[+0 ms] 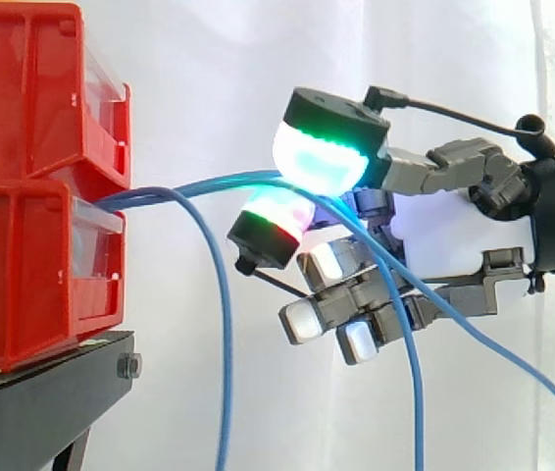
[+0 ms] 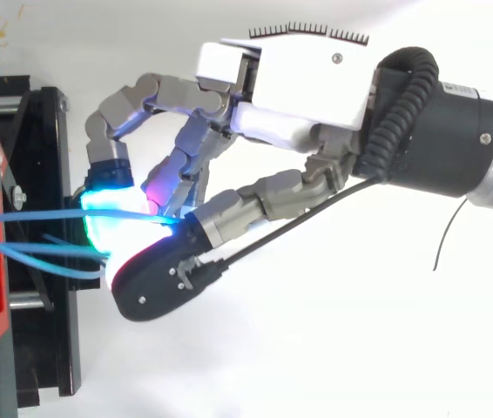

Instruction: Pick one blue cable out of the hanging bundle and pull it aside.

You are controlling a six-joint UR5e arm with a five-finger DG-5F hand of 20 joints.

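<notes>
Hand (image 1: 454, 231): fingers curled, two glowing pads (image 1: 322, 157) pinching a blue cable (image 1: 228, 181).
Blue cable: runs from the bins to the fingertips, then trails down below the palm.
Cables, count: three, all blue. The hanging cable (image 1: 222, 324) drops ahead of the fingertips; the third cable (image 1: 412, 353) falls beneath the palm.
Red bins (image 1: 23, 265), count: two, stacked, ahead of the fingertips.
Black stand (image 1: 52, 392): under the bins.
Side view: shows the cables' drop.
Top view: shows them fanned side by side towards the pads.
</notes>
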